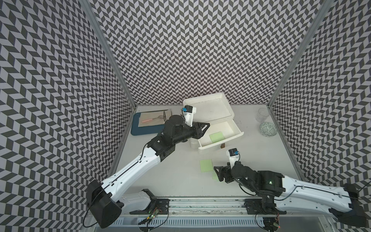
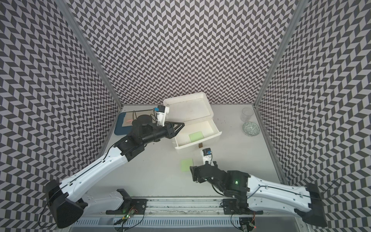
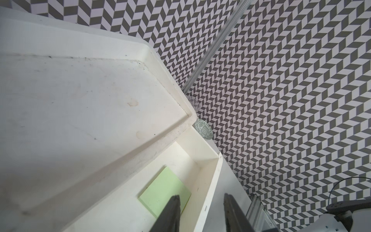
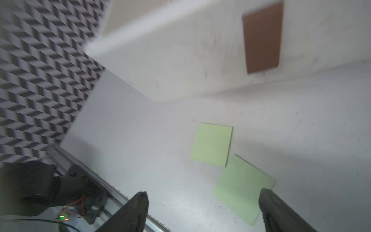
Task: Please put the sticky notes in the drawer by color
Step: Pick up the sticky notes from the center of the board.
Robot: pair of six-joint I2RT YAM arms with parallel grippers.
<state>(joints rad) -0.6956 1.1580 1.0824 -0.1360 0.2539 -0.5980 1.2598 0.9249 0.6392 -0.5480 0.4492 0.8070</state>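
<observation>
a pale grey table [image 1: 176,180] carries everything. at its back stands the white plastic boxy drawer unit [image 1: 208,110] [image 2: 186,108] with a recessed top. the open drawer [image 1: 220,143] [image 2: 197,143] just under that top is pulled out toward the front in both top views. left of the unit lies a blue plastic tray [image 1: 136,125] with a beige cloth [image 1: 152,120] on it. the left gripper [image 1: 204,129] [image 3: 201,197] hangs over the open drawer's left end. in the left wrist view its fingers stand partly apart with nothing between them. the right gripper [image 1: 217,173] [image 4: 202,191] hovers low over the table in front of the unit, spread wide and holding nothing. one square light green paper sticky note [image 1: 216,137] [image 2: 196,136] [image 3: 160,188] lies flat on the drawer floor, below the left fingers. a second green sticky note [image 1: 206,165] [image 2: 187,165] [image 4: 211,144] lies flat on the table. a third green sticky note [image 1: 215,176] [image 4: 241,186] lies just beside it, corner to corner, partly under the right gripper. i cannot tell whether the two touch. to the right sit a round patterned green-and-white bowl [image 1: 268,129] and, behind it, a clear drinking glass [image 1: 263,114]. a small brown tab handle [image 1: 222,146] [image 4: 262,38] hangs from the open drawer's front.
</observation>
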